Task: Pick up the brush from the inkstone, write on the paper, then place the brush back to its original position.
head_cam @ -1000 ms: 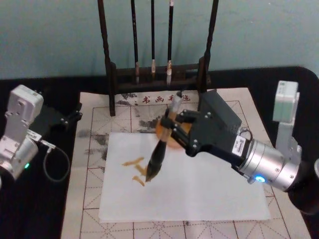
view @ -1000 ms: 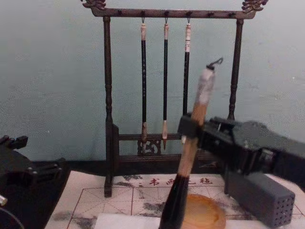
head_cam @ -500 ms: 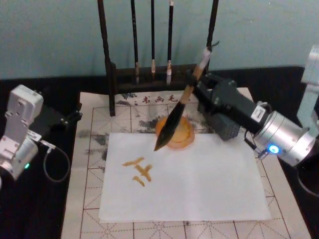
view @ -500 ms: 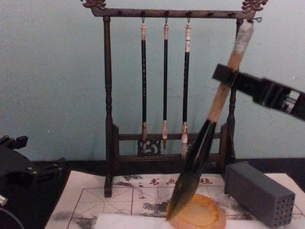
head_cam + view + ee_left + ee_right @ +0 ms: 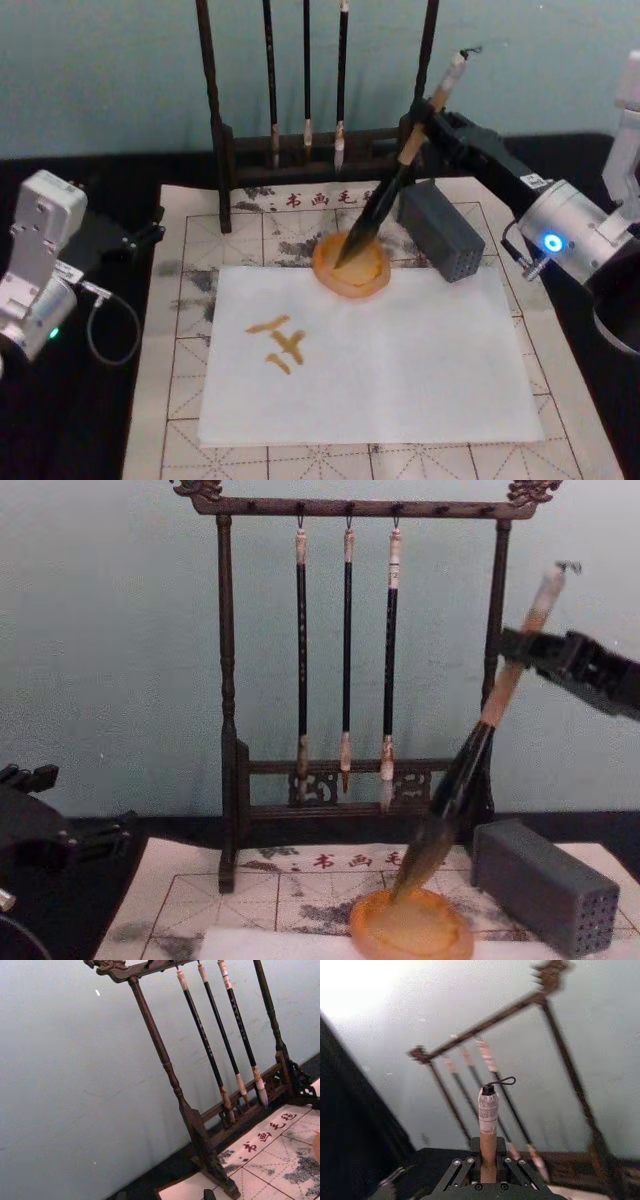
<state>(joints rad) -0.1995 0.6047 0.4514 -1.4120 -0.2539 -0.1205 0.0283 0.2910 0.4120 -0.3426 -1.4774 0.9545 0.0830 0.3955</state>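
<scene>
My right gripper [image 5: 422, 128] is shut on the tan upper handle of the brush [image 5: 385, 205], above the table's back right. The brush leans steeply, its whitish cap up toward the right and its dark bristles down just above the round orange inkstone [image 5: 360, 287]. From the chest, the brush [image 5: 460, 780] slants from the gripper [image 5: 520, 650] to the inkstone's [image 5: 440, 942] back rim. The right wrist view looks up the brush's handle [image 5: 488, 1110]. The white paper [image 5: 400, 370] lies in front of the inkstone with tan strokes [image 5: 278, 340] at its left. My left gripper [image 5: 140, 238] is parked at the far left.
A dark wooden rack [image 5: 222, 150] with three thin hanging brushes [image 5: 347, 650] stands behind the inkstone. A grey block with small holes [image 5: 440, 230] sits just right of the inkstone, under my right arm. A beige mat with red grid lines [image 5: 180, 330] lies beneath the paper.
My right gripper has lifted the brush off the paper and carried it back and right. The bristles now hover just above the inkstone. The left arm has not moved.
</scene>
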